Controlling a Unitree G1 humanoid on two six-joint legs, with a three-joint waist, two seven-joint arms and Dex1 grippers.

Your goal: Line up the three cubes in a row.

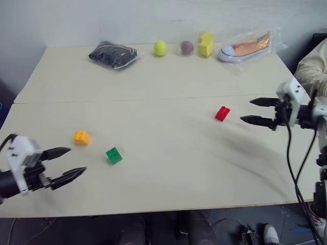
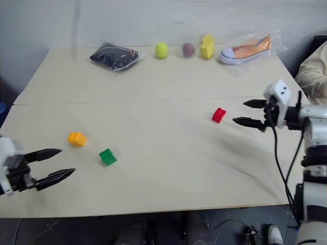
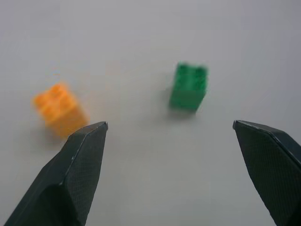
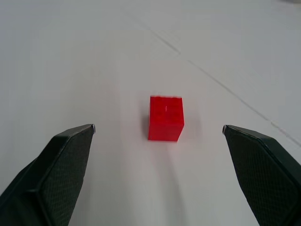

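A pale wooden worktop (image 1: 163,81) stands against a plain light wall, with a seam running across its middle. Along the far edge lie a black bundle in a clear bag (image 1: 113,54), a yellow ball (image 1: 160,48), a maroon ball (image 1: 187,47), a yellow foam block (image 1: 206,44) and an orange shoe in a clear bag (image 1: 247,47). A person's sleeve (image 1: 312,69) shows at the right edge.

The three cubes are not in a row. The orange cube (image 1: 82,138) and the green cube (image 1: 114,155) sit near each other on the near left part of the worktop, apart, not touching. The red cube (image 1: 222,113) sits alone, well apart from them, toward the right.

The left gripper (image 1: 67,164) hovers low at the near left, its two black fingers spread wide and holding nothing, pointing toward the orange and green cubes. The right gripper (image 1: 257,111) hangs just beside the red cube, fingers spread wide and empty, facing the cube without touching it.
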